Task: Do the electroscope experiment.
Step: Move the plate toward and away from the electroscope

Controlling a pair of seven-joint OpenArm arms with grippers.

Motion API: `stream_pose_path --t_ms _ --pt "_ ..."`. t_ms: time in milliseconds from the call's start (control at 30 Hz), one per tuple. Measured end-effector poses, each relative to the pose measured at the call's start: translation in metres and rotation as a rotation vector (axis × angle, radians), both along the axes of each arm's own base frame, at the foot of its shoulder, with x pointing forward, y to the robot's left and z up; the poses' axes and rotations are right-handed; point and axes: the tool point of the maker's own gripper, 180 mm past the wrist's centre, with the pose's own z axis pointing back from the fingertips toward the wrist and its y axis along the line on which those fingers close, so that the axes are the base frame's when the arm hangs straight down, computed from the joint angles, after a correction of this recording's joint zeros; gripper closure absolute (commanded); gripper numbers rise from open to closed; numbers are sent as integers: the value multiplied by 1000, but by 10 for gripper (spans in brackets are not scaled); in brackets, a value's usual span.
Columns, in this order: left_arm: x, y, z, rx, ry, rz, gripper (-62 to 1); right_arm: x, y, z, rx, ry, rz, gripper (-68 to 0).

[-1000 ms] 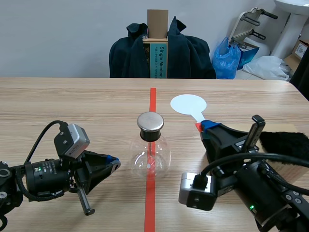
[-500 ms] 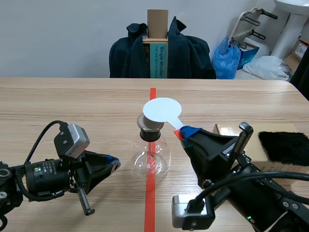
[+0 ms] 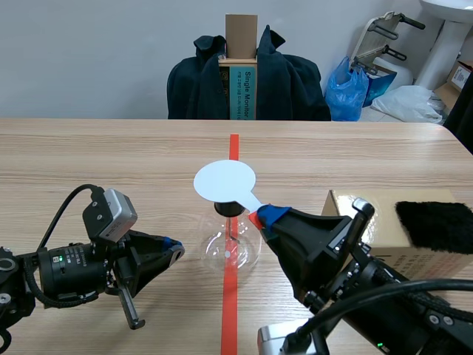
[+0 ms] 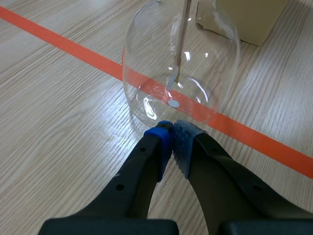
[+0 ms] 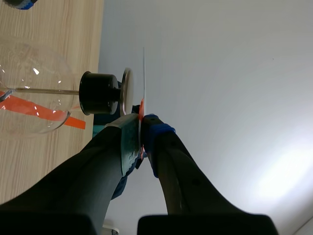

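The right gripper (image 3: 262,217), fingers pinched on the paddle (image 3: 225,181) handle, holds the disc just over the cap (image 5: 126,90) of the flask (image 3: 231,240), which stands mid-table on the tape line. Whether they touch is unclear, so the charging step looks unfinished. The paddle lies flat, its long axis running toward the table's near right corner. The left gripper (image 3: 176,251), fingers closed on nothing, rests beside the flask.

The white disc (image 3: 225,181) in my right hand (image 3: 263,216) is hiding the metal cap (image 5: 126,93) of the flask (image 3: 230,248) in the scene view.
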Motion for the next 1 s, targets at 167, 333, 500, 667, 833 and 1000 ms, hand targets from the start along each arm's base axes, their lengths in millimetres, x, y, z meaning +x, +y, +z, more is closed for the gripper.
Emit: stream_pose_path --t_ms 167,333,500,667,833,1000 --pt "0 0 0 0 0 0 -27 0 0 0 0 0 3 -8" --pt "0 0 0 0 0 0 -27 2 -1 0 -1 3 -12 -8" --pt "0 0 0 0 0 0 -27 10 -8 0 3 3 -71 -8" --pt "0 0 0 1 0 0 -27 22 -21 0 7 3 -170 -8" --pt "0 0 0 1 0 0 -27 34 -37 1 12 2 -278 -8" --pt "0 0 0 1 0 0 -27 45 -55 2 18 1 -394 -8"
